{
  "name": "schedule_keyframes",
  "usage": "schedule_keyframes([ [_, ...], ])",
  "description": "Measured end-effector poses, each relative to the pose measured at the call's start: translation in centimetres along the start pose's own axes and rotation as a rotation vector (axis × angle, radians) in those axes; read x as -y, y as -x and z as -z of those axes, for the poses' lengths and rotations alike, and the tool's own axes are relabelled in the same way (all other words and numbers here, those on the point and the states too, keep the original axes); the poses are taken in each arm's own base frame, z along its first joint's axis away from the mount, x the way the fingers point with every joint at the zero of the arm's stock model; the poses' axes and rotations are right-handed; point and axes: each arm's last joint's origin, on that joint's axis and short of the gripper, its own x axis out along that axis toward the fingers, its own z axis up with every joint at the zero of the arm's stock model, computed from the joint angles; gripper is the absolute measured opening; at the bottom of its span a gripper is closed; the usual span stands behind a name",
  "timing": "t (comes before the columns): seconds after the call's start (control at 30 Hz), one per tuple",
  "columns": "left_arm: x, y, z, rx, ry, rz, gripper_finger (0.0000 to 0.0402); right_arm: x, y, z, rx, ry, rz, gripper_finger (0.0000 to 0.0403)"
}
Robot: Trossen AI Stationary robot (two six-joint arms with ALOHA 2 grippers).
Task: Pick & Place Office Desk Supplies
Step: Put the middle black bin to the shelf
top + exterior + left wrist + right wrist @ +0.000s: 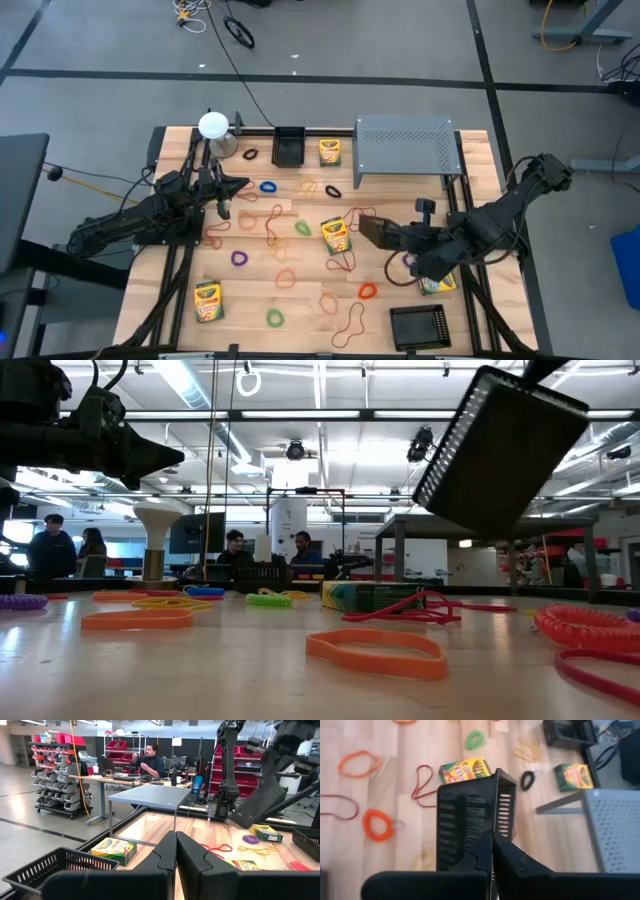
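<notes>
My right gripper (pixel 491 842) is shut on a small black mesh tray (pixel 465 815) and holds it in the air over the table's middle right, above a crayon box (pixel 336 235). In the low view the tray (pixel 500 450) hangs tilted. My left gripper (pixel 240 184) is shut and empty and hovers over the left far part of the table (pixel 175 845). Coloured rubber-band loops (pixel 303 228) lie flat all over the wood. More crayon boxes lie at the far edge (pixel 330 152), near left (pixel 208 300) and under the right arm (pixel 437 284). My right gripper pinches the black mesh tray at the rim of one short end wall (pixel 452 855) between its two fingers. The tray reaches away in front of the fingers, toward the table's left. It is lifted clear of the table and tilted.
A grey perforated rack (pixel 403 145) stands on legs at the far right. A black tray (pixel 288 147) sits at the far edge and another (pixel 418 325) at the near right. A white round-topped object (pixel 213 125) stands far left. People sit in the room beyond (pixel 150 762).
</notes>
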Motion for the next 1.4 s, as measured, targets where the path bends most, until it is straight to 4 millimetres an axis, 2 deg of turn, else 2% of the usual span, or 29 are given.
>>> schedule_keyframes([
  [0.27, 0.0, 0.0, 0.0, 0.000, 0.000, 0.000, 0.0011, 1.3, -0.3, 0.1, -0.033, 0.031, 0.118, 0.0002],
  [0.67, 0.0, 0.0, 0.0, 0.000, 0.000, 0.000, 0.0011, 5.0, 3.2, -0.8, -0.027, 0.053, 0.363, 0.0001],
  [0.8, 0.0, 0.0, 0.0, 0.000, 0.000, 0.000, 0.0011, 6.1, 2.5, -0.9, -0.068, 0.093, 0.419, 0.0000],
  [0.93, 0.0, 0.0, 0.0, -0.001, 0.000, 0.000, 0.0011, 7.7, 0.9, -0.7, -0.152, 0.146, 0.513, 0.0000],
  [1.13, 0.0, 0.0, 0.0, 0.000, 0.000, 0.000, 0.0011, 10.7, -0.9, 1.1, -0.315, 0.204, 0.615, 0.0000],
  [1.27, 0.0, 0.0, 0.0, 0.000, 0.000, 0.000, 0.0011, 12.5, -1.0, 3.7, -0.389, 0.189, 0.638, 0.0000],
  [1.4, 0.0, 0.0, 0.0, 0.000, 0.000, 0.000, 0.0011, 13.1, -0.7, 6.5, -0.420, 0.179, 0.641, 0.0000],
])
